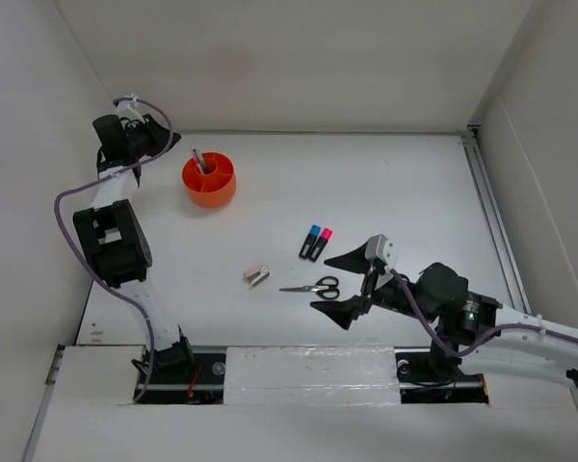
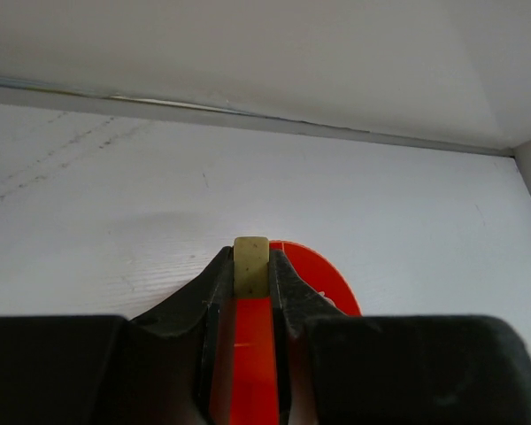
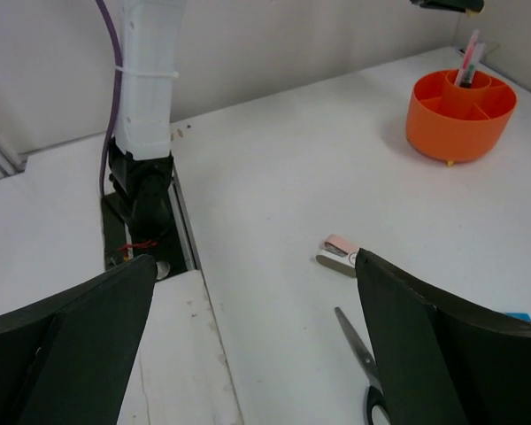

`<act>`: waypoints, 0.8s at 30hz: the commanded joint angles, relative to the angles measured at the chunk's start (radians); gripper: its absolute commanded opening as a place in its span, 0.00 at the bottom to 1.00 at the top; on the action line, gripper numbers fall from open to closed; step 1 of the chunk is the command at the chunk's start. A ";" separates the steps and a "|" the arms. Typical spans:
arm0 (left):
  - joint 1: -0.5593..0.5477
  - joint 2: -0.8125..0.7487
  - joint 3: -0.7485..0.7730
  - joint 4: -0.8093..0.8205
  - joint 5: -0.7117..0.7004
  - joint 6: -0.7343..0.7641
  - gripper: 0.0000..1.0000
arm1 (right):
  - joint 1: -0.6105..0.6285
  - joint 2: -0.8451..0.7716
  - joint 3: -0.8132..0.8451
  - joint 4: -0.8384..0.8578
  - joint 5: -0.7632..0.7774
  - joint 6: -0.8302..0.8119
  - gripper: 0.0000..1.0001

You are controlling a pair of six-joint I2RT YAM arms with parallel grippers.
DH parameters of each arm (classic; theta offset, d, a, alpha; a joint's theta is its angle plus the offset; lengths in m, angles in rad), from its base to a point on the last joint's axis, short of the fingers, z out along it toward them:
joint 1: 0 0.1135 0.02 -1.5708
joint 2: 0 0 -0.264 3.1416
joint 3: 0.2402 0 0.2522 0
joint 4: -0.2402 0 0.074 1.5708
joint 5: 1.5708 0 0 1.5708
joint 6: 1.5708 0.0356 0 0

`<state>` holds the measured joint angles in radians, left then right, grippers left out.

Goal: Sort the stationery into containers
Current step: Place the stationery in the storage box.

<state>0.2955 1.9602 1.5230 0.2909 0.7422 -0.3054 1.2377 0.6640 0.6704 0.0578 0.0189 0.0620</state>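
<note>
While left end effector [image 2: 251, 276] clamps the eraser [image 2: 250, 260], right end effector [image 3: 252, 329] gapes beside left-pointing scissors [image 1: 311, 287].

table [image 1: 395, 183]: white, flat
tub [image 1: 209, 183]: orange, stands far left
blue-capped highlighter [image 1: 310, 242], pink-capped highlighter [image 1: 321, 244]: touching side by side, mid-table
stapler [image 1: 257, 276]: left of scissors [image 1: 313, 287], apart

No readable text, labels or numbers anywhere.

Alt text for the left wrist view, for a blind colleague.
The left tool pinches a small tan rectangular eraser between its black fingers; the round orange plastic tub shows behind them, on the white table.
</note>
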 commanded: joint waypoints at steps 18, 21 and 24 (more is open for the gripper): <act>-0.036 0.144 0.138 -0.035 0.160 0.100 0.00 | 0.006 -0.043 -0.003 -0.021 -0.002 0.056 1.00; -0.036 0.135 0.118 -0.035 0.161 0.120 0.00 | 0.006 -0.052 0.006 -0.041 -0.002 0.056 1.00; -0.036 0.126 0.097 -0.045 0.161 0.130 0.00 | 0.006 -0.075 0.006 -0.041 -0.002 0.056 1.00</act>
<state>0.2634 2.1178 1.6146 0.2348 0.8684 -0.2138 1.2385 0.6201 0.6701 0.0051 0.0189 0.1101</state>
